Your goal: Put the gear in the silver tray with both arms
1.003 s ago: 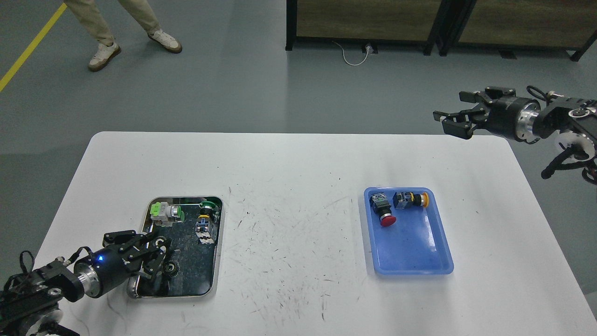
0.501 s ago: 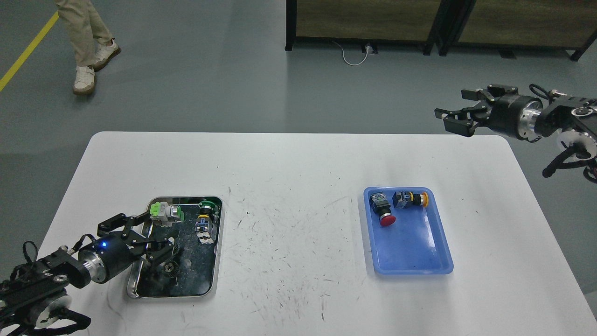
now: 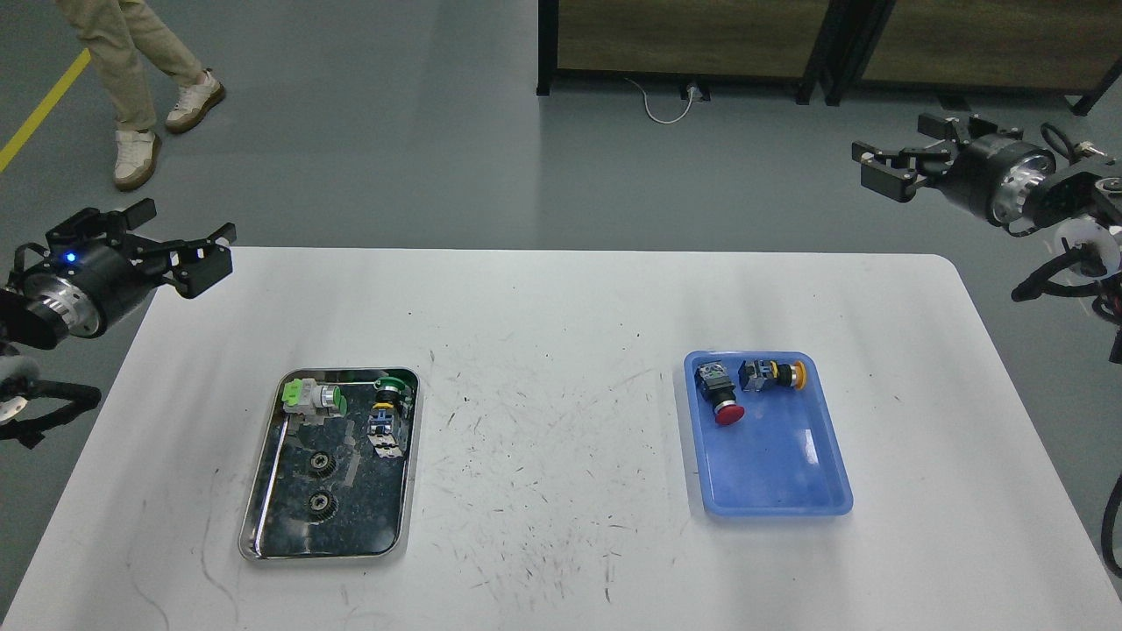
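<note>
The silver tray [image 3: 263,491] has a shiny rim and a dark, speckled mirror bottom; the gears [image 3: 322,502] in it are dark grey, and the switches [image 3: 313,399] beside them are green, silver, yellow and blue. The other tray [image 3: 780,491] is blue, holding a red button [image 3: 727,414] and a yellow-capped one [image 3: 797,373]. The table [image 3: 561,307] is white with fine dark scratches.

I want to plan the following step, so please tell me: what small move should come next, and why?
Probably none beyond parking both arms. Two gears already lie in the silver tray, and the blue tray shows only push-button switches. The left gripper and right gripper are open, empty and raised off the table.
</note>
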Controlling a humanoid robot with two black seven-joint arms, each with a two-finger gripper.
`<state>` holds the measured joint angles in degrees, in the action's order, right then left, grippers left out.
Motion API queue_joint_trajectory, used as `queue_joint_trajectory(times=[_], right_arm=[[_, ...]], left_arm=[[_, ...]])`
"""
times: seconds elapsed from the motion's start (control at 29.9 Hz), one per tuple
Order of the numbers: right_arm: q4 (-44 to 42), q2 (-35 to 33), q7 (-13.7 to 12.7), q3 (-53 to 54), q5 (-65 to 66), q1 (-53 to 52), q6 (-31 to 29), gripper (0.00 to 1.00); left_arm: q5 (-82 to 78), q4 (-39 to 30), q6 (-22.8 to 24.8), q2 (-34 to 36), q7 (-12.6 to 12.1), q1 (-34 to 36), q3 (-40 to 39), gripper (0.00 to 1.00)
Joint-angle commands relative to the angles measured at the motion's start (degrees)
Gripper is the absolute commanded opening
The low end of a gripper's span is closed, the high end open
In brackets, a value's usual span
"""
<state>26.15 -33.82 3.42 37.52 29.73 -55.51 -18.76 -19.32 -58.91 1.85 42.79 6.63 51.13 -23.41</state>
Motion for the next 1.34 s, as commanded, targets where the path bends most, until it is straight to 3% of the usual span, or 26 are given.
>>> queue_joint_trajectory(times=[0.0,0.27,0.53,0.77,1.14,1.3], right_arm=[[-2.4,0.9,0.1,1.6,-1.5,-1.6,2.7,0.93],[-5.5,1.4,1.1,3.0,-4.7,-5.0,6.7,0.93],[-8.7,4.0,0.8,2.1,-6.2,-10.1,9.1,0.93],[-10.2,7.0,0.9,1.8,-6.2,-12.1,10.0,0.98],[-9.7,9.3,1.0,1.3,-6.3,-15.0,20.0,1.0],[-8.8,9.6,1.0,0.9,-6.2,-16.9,21.0,1.0]], left_arm=[[1.9,2.6,-0.1,-0.6,-2.2,5.9,0.0,0.97],[5.1,8.6,0.0,-3.7,-5.7,15.7,1.0,0.97],[5.1,16.8,0.1,-10.0,-7.8,23.7,1.0,0.97],[5.1,20.8,0.1,-15.0,-8.0,27.1,1.1,0.97],[5.1,21.6,-0.5,-18.3,-7.8,28.7,1.3,0.98],[5.1,21.6,-0.7,-19.1,-7.8,28.7,1.3,0.98]])
